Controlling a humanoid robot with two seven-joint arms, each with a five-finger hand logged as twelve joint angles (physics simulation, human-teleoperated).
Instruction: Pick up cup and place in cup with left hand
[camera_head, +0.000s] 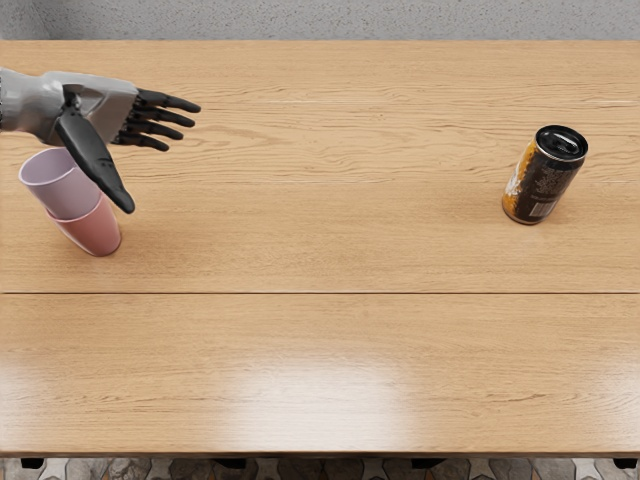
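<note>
Nesting: tapered lilac cup (55, 190) sits inside the tapered pink cup (97, 230), left of frame.
Reach: I have my grey-and-black left hand (108, 108) at upper left, fingers spread, gripping nothing.
Bystander: black-and-orange metal can (546, 175), right of frame, on pale wooden table (320, 240).

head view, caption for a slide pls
Left hand, open, over the purple cup nested in the pink cup; can at right.

The robot hand (108, 100) is grey (smoothly rounded), its fingers (168, 101) black.
</note>
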